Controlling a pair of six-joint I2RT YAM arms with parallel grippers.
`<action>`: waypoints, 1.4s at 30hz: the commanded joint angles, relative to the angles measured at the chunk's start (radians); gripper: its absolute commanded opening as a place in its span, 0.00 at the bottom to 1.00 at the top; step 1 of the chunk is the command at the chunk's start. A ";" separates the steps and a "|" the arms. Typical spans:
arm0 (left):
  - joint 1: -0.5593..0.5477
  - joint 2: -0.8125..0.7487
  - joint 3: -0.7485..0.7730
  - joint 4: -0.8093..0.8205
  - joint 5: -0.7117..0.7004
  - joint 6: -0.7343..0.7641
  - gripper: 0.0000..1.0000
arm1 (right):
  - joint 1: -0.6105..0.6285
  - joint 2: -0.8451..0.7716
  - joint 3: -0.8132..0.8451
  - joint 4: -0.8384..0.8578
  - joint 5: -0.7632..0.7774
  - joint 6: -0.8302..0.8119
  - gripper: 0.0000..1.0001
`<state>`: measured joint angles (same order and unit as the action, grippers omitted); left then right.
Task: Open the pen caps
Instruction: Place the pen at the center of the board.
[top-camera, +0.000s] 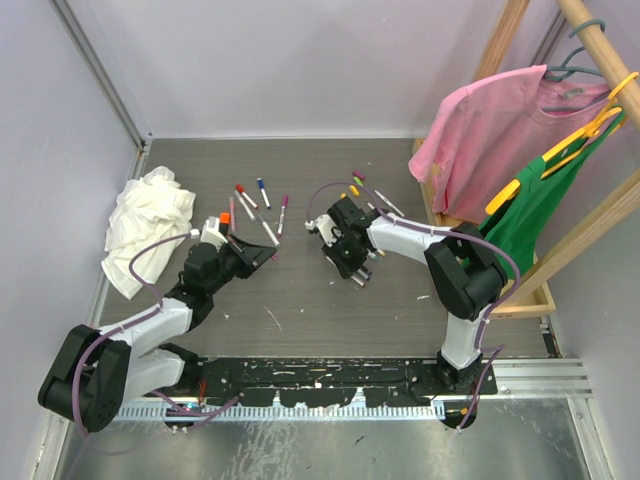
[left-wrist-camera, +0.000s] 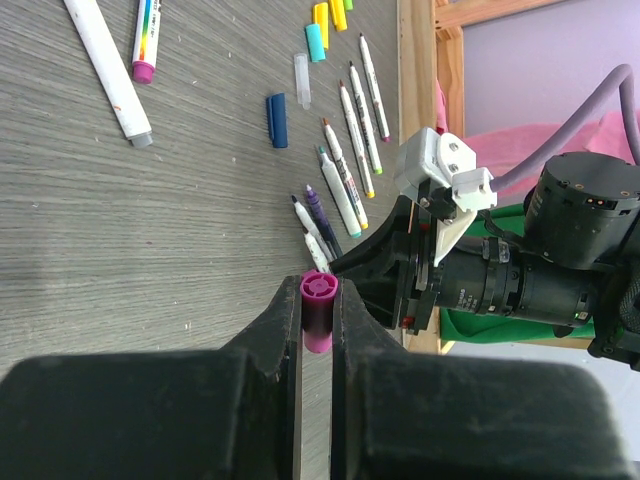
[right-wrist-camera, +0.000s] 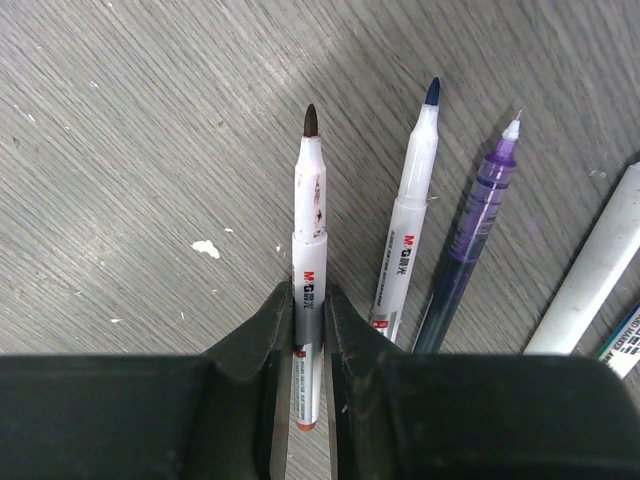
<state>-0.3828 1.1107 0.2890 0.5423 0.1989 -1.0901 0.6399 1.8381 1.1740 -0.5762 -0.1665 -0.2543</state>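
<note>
Jaws on both arms are shut tight, each on its own small thing. The left gripper (left-wrist-camera: 317, 318) pinches a magenta cap (left-wrist-camera: 318, 298) across its sides, closed end poking out past the fingertips, above the tabletop (left-wrist-camera: 150, 250). The right gripper (right-wrist-camera: 308, 300) clamps a white-barrelled pen (right-wrist-camera: 309, 190) low on the barrel. Its dark tip is bare and points away from the wrist. Whether that pen rests on the wood or hangs just over it I cannot tell.

This split hold reads as one arm anchoring a barrel while the other takes the cap. The cap is already off, and in the overhead view bare tabletop lies between the two grippers.

Just beside the held pen lie a blue-tipped pen (right-wrist-camera: 410, 220) and a purple pen (right-wrist-camera: 470, 230), both uncapped. A loose blue cap (left-wrist-camera: 277, 120) and teal cap (left-wrist-camera: 315, 42) lie farther out, near a row of opened pens.

Beyond the left gripper, near the white rag (top-camera: 150, 225), fitted caps (top-camera: 240, 187) sit on three pens, which I judge to be work left. The held cap probably wants dropping first.
</note>
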 joint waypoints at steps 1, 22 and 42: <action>0.007 -0.021 -0.005 0.065 0.011 -0.008 0.00 | 0.001 0.027 0.014 0.021 0.048 0.006 0.17; 0.007 -0.023 -0.008 0.064 0.012 -0.010 0.00 | 0.001 0.022 0.022 0.007 0.023 0.007 0.32; -0.022 0.046 0.043 0.071 0.024 0.004 0.00 | -0.001 -0.198 -0.002 0.036 -0.096 -0.039 0.35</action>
<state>-0.3889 1.1320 0.2825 0.5472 0.2073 -1.0924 0.6403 1.7275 1.1751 -0.5667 -0.1890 -0.2607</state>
